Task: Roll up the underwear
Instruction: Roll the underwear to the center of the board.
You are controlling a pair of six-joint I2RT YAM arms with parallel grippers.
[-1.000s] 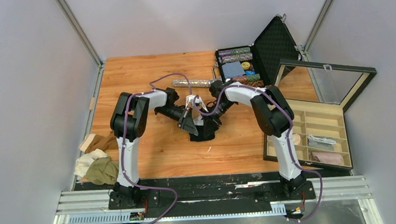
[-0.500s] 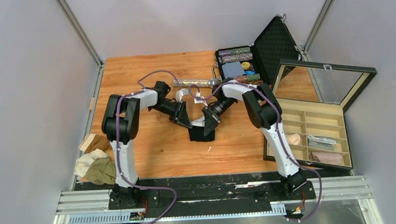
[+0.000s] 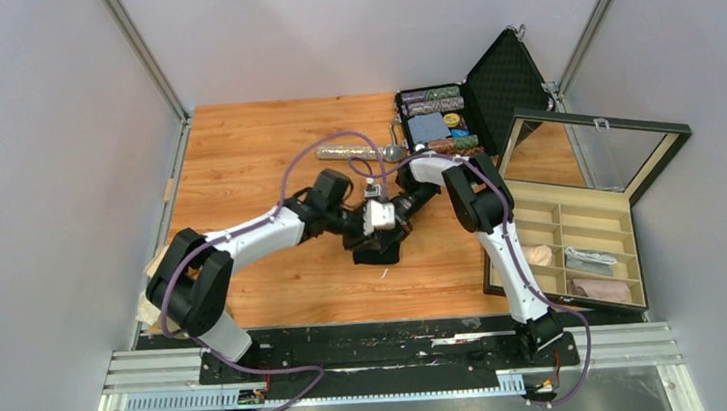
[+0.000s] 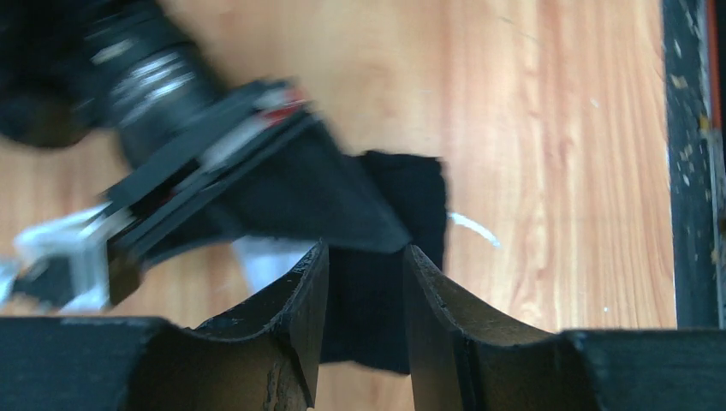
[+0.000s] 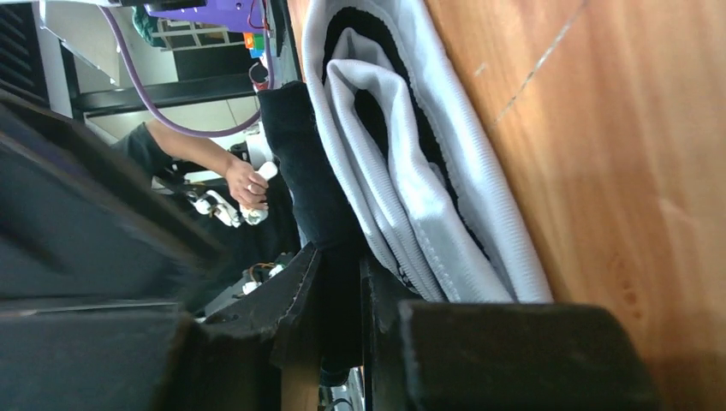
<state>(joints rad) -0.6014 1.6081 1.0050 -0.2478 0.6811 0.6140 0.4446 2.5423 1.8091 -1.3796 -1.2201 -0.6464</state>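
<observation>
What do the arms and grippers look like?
The left arm and right arm have white links, black joints and black bases, each trailed by a purple cable. The left gripper and right gripper are black, with two curved, tapering fingers.

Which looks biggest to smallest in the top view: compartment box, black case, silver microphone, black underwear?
1. compartment box
2. black case
3. silver microphone and black underwear: similar, underwear partly hidden, so unranked.
</observation>
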